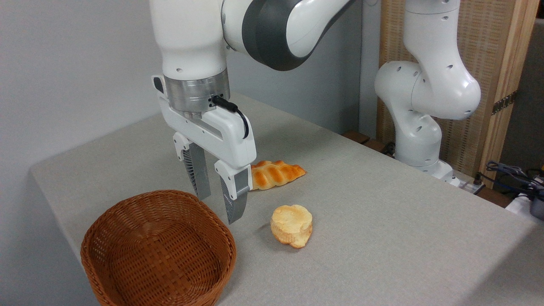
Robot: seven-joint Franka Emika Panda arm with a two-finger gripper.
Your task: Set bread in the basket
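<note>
- On the grey table [382, 238], your wicker basket [158, 250] sits at the near left corner.
- Your gripper [219, 208] hangs just behind its rim, fingers apart, holding nothing.
- Your braided loaf [276, 174] lies behind.
- Your round bun [292, 225] rests right of the basket.

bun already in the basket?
No, the bun sits on the table to the right of the empty basket, with the open gripper holding nothing.
</note>
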